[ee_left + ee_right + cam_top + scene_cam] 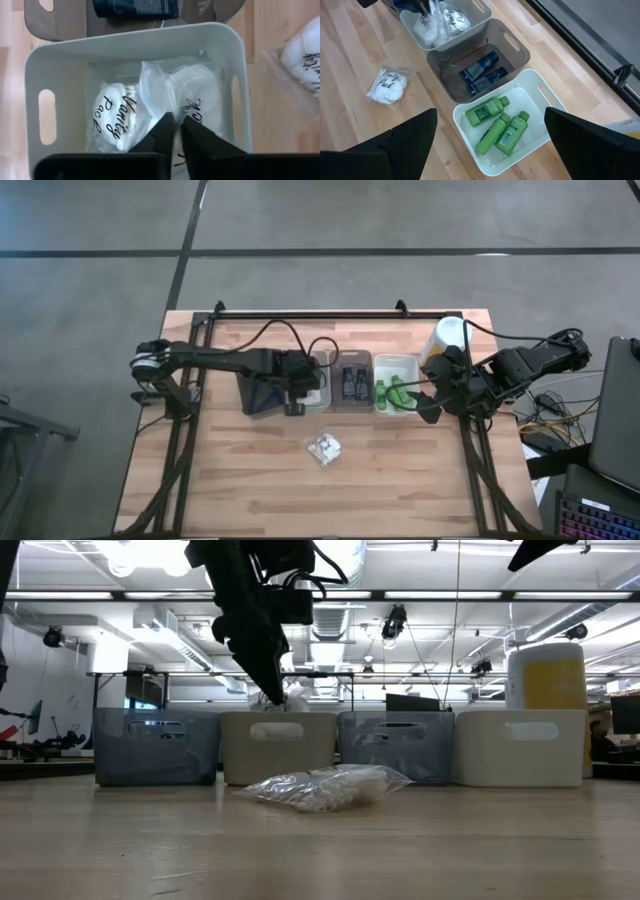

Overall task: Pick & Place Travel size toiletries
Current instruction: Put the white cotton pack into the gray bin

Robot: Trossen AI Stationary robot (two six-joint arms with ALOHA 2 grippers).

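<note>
Wooden table (pixel 250 480): four trays (pixel 352 380), loose bundle (pixel 324 447).

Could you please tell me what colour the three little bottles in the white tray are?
Bright green bottles, seen best in the right wrist view.

White wrapped bundle (pixel 323 447) loose on table, more bundles (pixel 150 112) in light grey tray, green bottles (pixel 497 125) lying binned, dark tubes (pixel 482 72) alongside.

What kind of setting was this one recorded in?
Probably a robotics lab or workshop: a wooden table on a bare concrete floor, open ceiling ducts with strip lights behind, and a keyboard beside the rig.
</note>
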